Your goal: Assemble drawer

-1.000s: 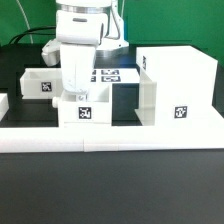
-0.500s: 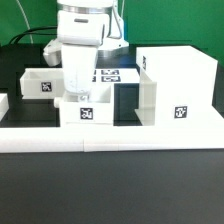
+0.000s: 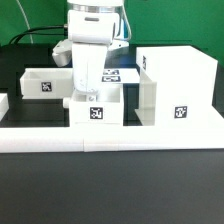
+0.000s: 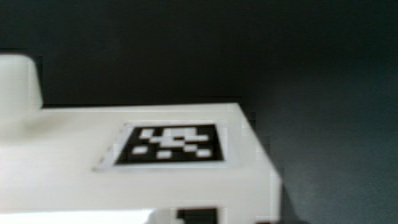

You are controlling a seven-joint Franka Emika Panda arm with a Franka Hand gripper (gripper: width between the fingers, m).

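1. Nearest you, the black table [image 3: 110,190] ran up to the long low border rail [image 3: 150,140], which crossed the whole exterior view.
2. Just behind the rail stood the near tray [image 3: 110,118], upright, its tagged front wall facing you.
3. The gripper [image 3: 84,96] came straight down from above onto this tray, at its rear wall and toward the exterior view's left. You could not tell from either view whether the fingers were apart or clamped on that wall. The hand also hid most of what lay inside the tray.
4. In the wrist view, one of the white fingers [image 4: 15,85] stood just beside a white face carrying a square tag [image 4: 173,143]. It was blurred.
5. At the exterior view's right, the tall shell [image 3: 190,85] stood near the tray, with a narrow dark gap between them. It had a tag low on its front face.
6. Farther back, at the exterior view's left, the far tray [image 3: 30,88] sat well apart from the gripper. Its front wall mostly hid its inside.
7. Behind the arm, the marker board [image 3: 120,72] lay flat on the table.
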